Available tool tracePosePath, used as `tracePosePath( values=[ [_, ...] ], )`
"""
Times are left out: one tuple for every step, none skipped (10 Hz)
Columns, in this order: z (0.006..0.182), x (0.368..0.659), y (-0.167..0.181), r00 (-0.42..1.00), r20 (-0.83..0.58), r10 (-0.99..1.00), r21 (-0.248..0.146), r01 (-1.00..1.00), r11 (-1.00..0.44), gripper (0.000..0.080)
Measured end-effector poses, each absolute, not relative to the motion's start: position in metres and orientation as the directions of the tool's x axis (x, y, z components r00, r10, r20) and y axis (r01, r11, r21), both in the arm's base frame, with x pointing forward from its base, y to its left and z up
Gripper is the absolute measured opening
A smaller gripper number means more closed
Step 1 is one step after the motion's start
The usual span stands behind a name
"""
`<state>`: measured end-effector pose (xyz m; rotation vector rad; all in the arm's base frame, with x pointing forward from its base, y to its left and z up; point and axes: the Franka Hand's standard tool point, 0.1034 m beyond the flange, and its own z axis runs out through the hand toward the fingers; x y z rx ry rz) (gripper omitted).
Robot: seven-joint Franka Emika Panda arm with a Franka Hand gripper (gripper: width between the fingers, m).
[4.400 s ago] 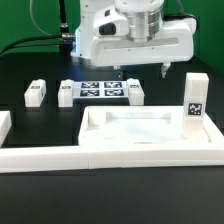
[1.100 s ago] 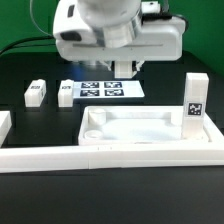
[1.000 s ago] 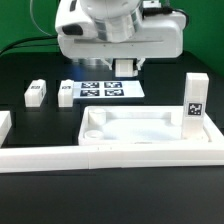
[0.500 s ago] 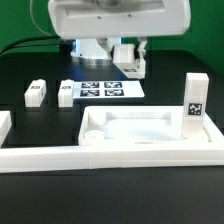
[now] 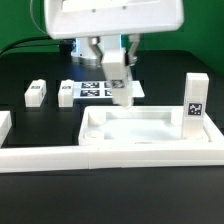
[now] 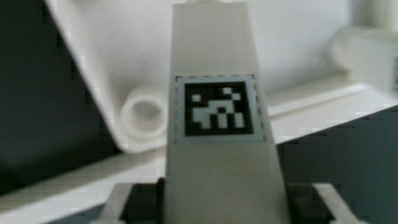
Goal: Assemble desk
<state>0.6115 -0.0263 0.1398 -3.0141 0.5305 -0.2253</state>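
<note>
Where the exterior view takes in the whole layout, the entries run as follows.

Desk (image 5: 40, 125): flat, matte black surface carrying every item.

Tabletop (image 5: 150, 135): white plastic, rectangular and tray-like, with a raised rim and a smooth, shallow interior. It lies flat near the middle of the desk. The wrist view shows a round socket (image 6: 143, 112) in one corner of the tray.

Held leg block (image 5: 120, 88): a long white rectangular bar with matte faces and black-and-white square tags on more than one of them. It hangs roughly upright over the far rim of the tabletop. Its lower end does not touch the rim.

Gripper (image 5: 116, 62): pinching the held leg block by its upper end, with the fingers (image 6: 139, 198) pressed to opposite sides of the bar.

Upright leg block (image 5: 194, 102): white and tagged, standing at the tabletop's end on the exterior view's right. Whether its foot sits inside the tray corner or just outside the rim cannot be told.

Lying leg blocks: two, white and tagged, on the desk at the exterior view's left. The outer one (image 5: 36, 93) lies apart from the inner one (image 5: 66, 93), which is just beside the marker board.

Marker board (image 5: 95, 90): thin, flat and white with printed square tags. It lies behind the tabletop and is partly hidden by the held leg block.

Border rail (image 5: 110, 158): long, white and blocky, running along the near side of the tabletop.
</note>
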Motion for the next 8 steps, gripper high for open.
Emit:
tracePosePath(
  values=[
    [0.149, 0.614, -0.038, 0.935, 0.159, -0.318, -0.090, -0.307, -0.947, 0.0289],
    [0.168, 0.629, -0.049, 0.924, 0.242, -0.297, -0.088, -0.284, -0.955, 0.0289],
    [0.180, 0.643, -0.053, 0.879, 0.396, -0.266, -0.068, -0.261, -0.963, 0.0290],
    [0.172, 0.636, -0.050, 0.857, 0.443, -0.265, -0.065, -0.264, -0.962, 0.0290],
    [0.171, 0.636, -0.051, 0.832, 0.492, -0.256, -0.057, -0.263, -0.963, 0.0290],
    [0.171, 0.637, -0.052, 0.809, 0.533, -0.247, -0.050, -0.261, -0.964, 0.0290],
    [0.168, 0.636, -0.052, 0.801, 0.548, -0.242, -0.046, -0.260, -0.964, 0.0290],
    [0.168, 0.635, -0.053, 0.800, 0.551, -0.239, -0.043, -0.259, -0.965, 0.0290]
  ],
)
